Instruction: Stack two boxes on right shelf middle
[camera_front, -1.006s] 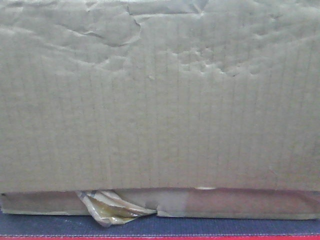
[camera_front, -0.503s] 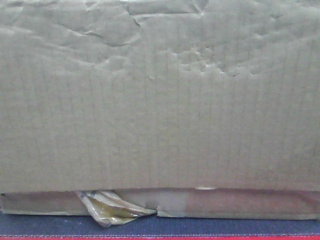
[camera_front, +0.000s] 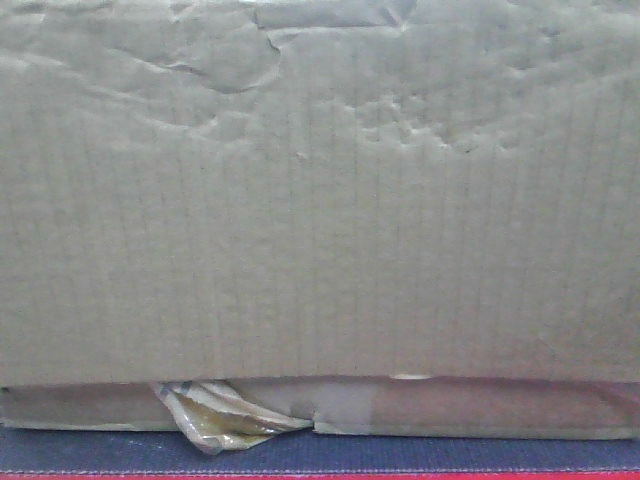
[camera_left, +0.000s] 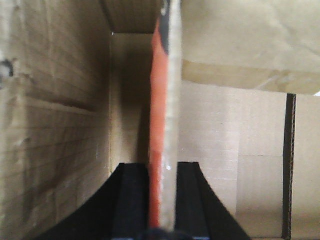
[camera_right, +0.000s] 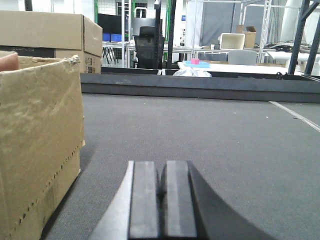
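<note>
Pinching the box wall (camera_left: 169, 90) with left gripper (camera_left: 162, 172), right gripper (camera_right: 162, 172) closed empty; probably light, floppy, so best grabbed near a corner.

The large box (camera_front: 320, 200) is matt brown corrugated cardboard, finely ribbed, creased and dented along the top of the frame; the flat box (camera_front: 480, 408) beneath it is the same dull cardboard, with a smoother, faintly shiny band; the tape (camera_front: 225, 415) at lower left is clear, glossy and crumpled; the platform (camera_front: 400, 455) is dark, matt and finely textured with a red edge, and looks like grey felt in the right wrist view; the left gripper (camera_left: 160, 167) has matt black fingers (camera_left: 131, 200) on a cardboard wall (camera_left: 172, 100), raw buff at its edge, smooth orange-red on one face; the right gripper (camera_right: 161, 167) has matt black pads (camera_right: 145, 200).
</note>
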